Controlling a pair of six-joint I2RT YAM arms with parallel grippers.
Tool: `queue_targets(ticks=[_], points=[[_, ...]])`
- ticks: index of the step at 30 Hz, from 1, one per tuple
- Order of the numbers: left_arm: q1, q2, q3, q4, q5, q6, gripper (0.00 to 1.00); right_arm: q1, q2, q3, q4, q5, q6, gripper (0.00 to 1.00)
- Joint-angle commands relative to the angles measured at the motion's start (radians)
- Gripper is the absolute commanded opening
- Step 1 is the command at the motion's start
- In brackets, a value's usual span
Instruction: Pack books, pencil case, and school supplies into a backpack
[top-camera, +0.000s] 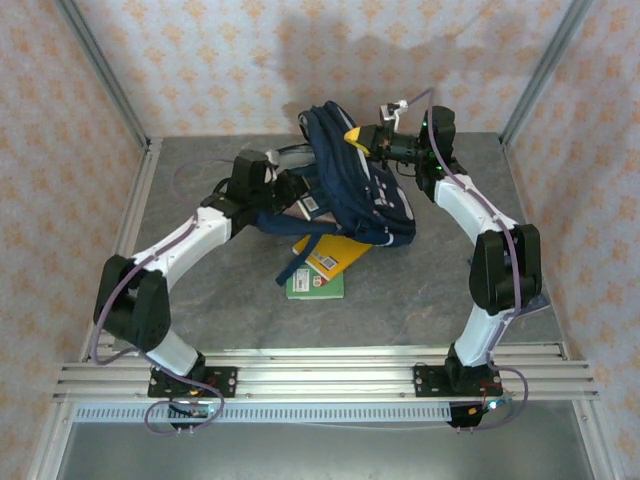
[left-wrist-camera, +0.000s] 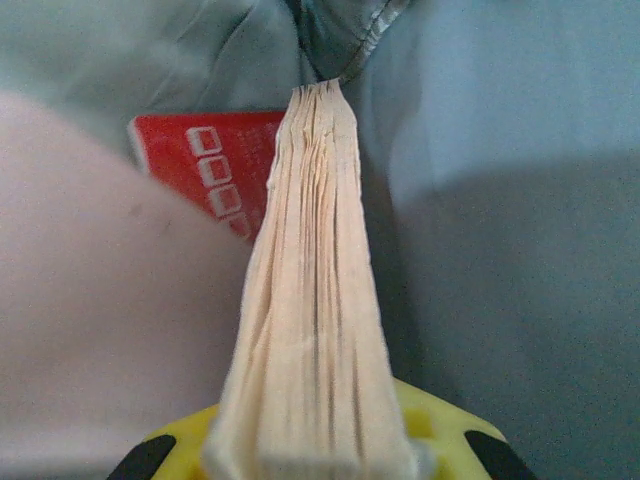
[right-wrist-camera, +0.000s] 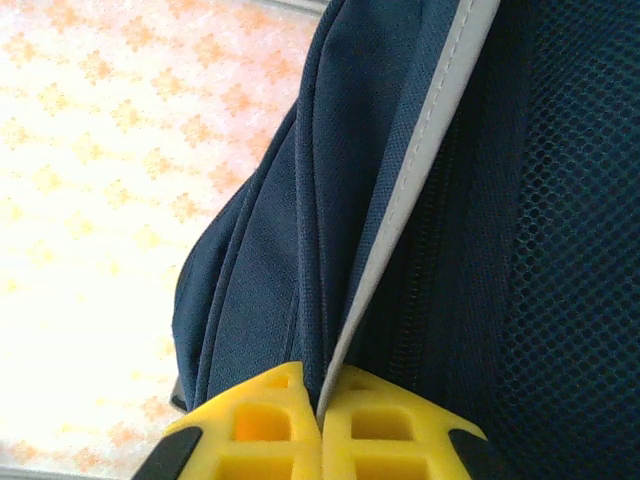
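The navy backpack (top-camera: 365, 195) hangs tilted over the table's far middle. My right gripper (top-camera: 372, 140) holds it up, shut on its upper edge by the pale grey stripe (right-wrist-camera: 440, 120). My left gripper (top-camera: 285, 195) reaches into the backpack's opening from the left, shut on a book whose cream page edges (left-wrist-camera: 315, 280) point inward. A red packet (left-wrist-camera: 215, 170) lies inside, left of that book. A blurred pale pink shape (left-wrist-camera: 100, 300) is close by; I cannot tell whether it is the pencil case. The orange-yellow book (top-camera: 335, 255) and the green book (top-camera: 315, 283) lie under the backpack.
Patterned walls with metal posts close in the grey table (top-camera: 200, 290) at the back and both sides. A dark strap (top-camera: 292, 265) trails from the backpack across the two books on the table. The aluminium rail (top-camera: 320, 375) with the arm bases runs along the near edge.
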Motion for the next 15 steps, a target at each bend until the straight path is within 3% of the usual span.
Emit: queue_targets(ticks=[1, 6, 15], points=[[0.006, 0.056, 0.088, 0.103, 0.065, -0.017, 0.00, 0.007, -0.042, 0.023, 0.270, -0.077, 0.050, 0.00], [0.006, 0.180, 0.176, 0.126, 0.133, -0.057, 0.00, 0.006, -0.041, 0.003, 0.266, -0.111, 0.036, 0.00], [-0.058, 0.422, 0.341, 0.124, 0.136, -0.124, 0.00, 0.018, -0.005, -0.020, 0.335, -0.131, 0.065, 0.00]])
